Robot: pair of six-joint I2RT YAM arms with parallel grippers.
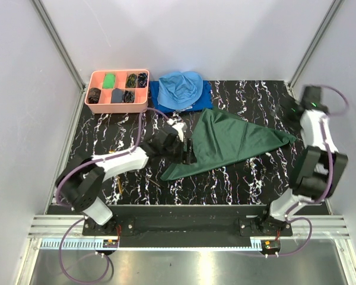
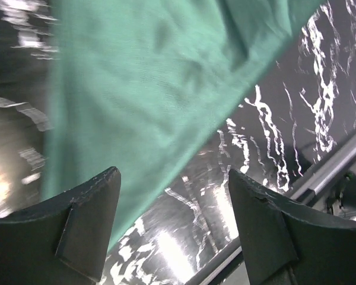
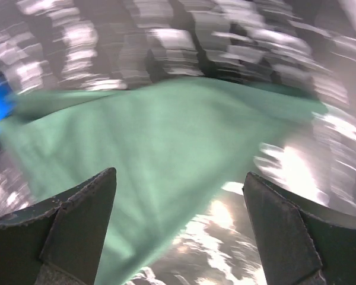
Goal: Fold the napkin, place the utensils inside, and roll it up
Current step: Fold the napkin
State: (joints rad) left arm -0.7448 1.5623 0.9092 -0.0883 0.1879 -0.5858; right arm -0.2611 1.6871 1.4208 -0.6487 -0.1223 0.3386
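The dark green napkin [image 1: 231, 139] lies folded into a long triangle in the middle of the black marbled table. It also shows in the left wrist view [image 2: 136, 89] and the right wrist view [image 3: 154, 136]. My left gripper [image 1: 187, 151] hovers open and empty over the napkin's left edge. My right gripper [image 1: 293, 107] is raised beyond the napkin's right tip, open and empty [image 3: 179, 178]; its view is blurred. Slim gold-coloured utensils glint faintly by the left arm [image 1: 120, 187], mostly hidden.
A pink compartment tray [image 1: 90, 89] with small dark and green items stands at the back left. A light blue cloth [image 1: 181, 88] lies on a royal-blue cloth [image 1: 204, 102] behind the napkin. The metal front rail [image 2: 320, 178] runs near the left gripper.
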